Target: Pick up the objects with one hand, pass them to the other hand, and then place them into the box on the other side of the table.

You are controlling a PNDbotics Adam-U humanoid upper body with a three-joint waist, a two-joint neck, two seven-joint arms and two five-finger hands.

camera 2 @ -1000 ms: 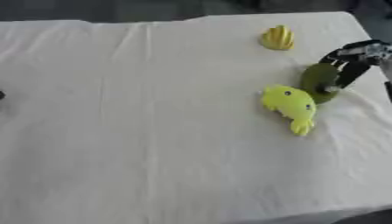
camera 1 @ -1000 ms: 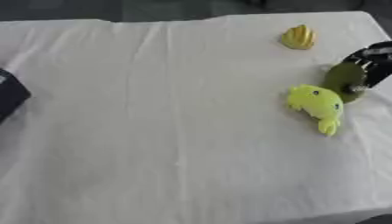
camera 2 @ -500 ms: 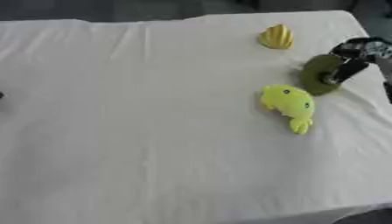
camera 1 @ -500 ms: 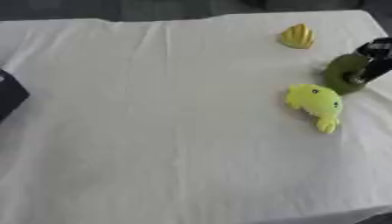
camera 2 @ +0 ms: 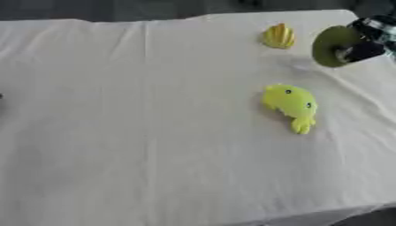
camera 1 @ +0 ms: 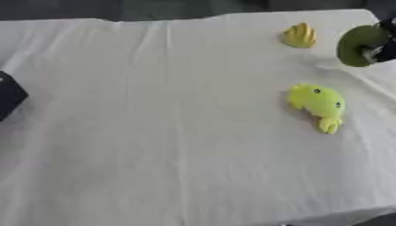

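A white cloth (camera 1: 154,132) covers the desk, creased in long shallow folds that run from the far edge toward the near one, with sharper wrinkles at the right side below the raised hand. Beyond the far edge the room is only a dark, blurred band, and a dark sliver shows past the near right corner of the desk. At the left edge of the left eye view a black box (camera 1: 9,93) juts into the picture; only 1 corner of it shows, and its inside cannot be seen, so what it holds cannot be told. In the right eye view just a trace of it appears at the left border. On the right half of the cloth lie 2 toys: a lime-green plush crab (camera 2: 291,105) with small dark eyes, one claw pointing toward the near edge, and, farther back near the far edge, a small yellow ridged shell-shaped toy (camera 2: 278,36). They are well apart from each other. At the upper right the robot's right hand (camera 2: 363,44) comes in from the corner, its dark fingers curled round an olive-green rounded object (camera 2: 331,44), gripping it; the object appears lifted off the cloth, beside the shell toy and above the crab in the picture. The object's exact kind is too blurred to name. The left hand shows in neither view.
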